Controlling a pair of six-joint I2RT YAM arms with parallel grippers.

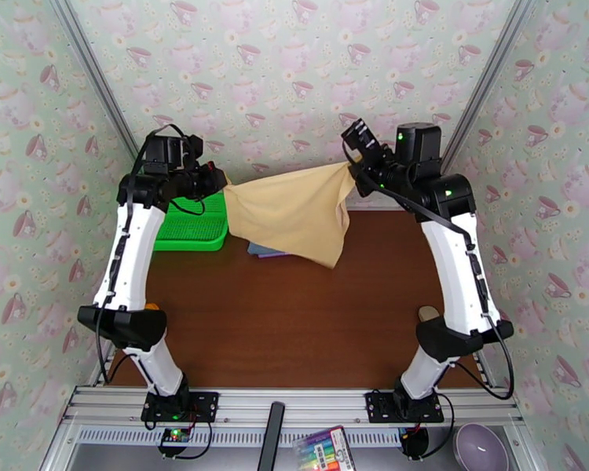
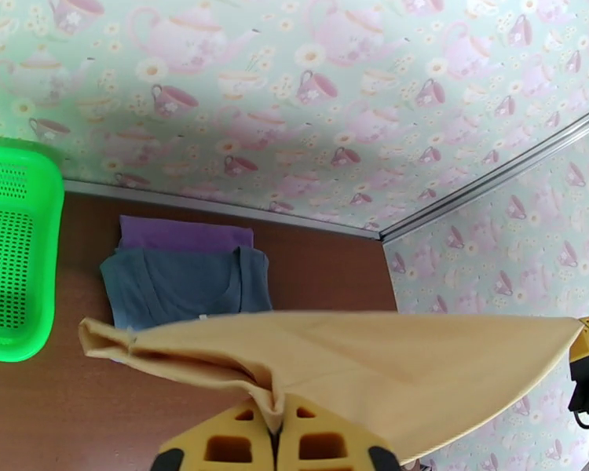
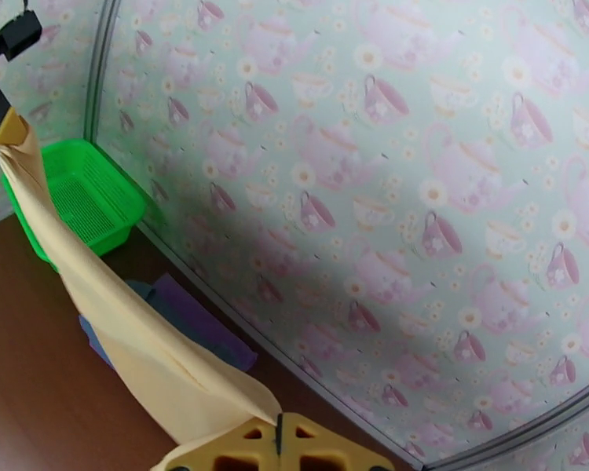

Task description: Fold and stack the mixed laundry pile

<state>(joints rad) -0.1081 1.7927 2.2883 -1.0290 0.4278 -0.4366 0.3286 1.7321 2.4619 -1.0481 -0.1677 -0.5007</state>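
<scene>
My left gripper [image 2: 277, 421] and right gripper [image 3: 279, 437] are each clenched on an upper corner of the tan-yellow garment [image 1: 290, 213], which hangs stretched between them above the counter [image 1: 294, 331]. Below, by the back wall, the slate-blue shirt [image 2: 184, 286] lies folded, overlapping the purple T-shirt [image 2: 186, 233], beside the green basket [image 1: 186, 243].

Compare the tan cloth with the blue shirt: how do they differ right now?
The tan cloth hangs in the air, stretched between the left claw and right claw; the blue shirt lies folded on the table. Tan is spread wide; blue is compact. Both are soft garments.
</scene>
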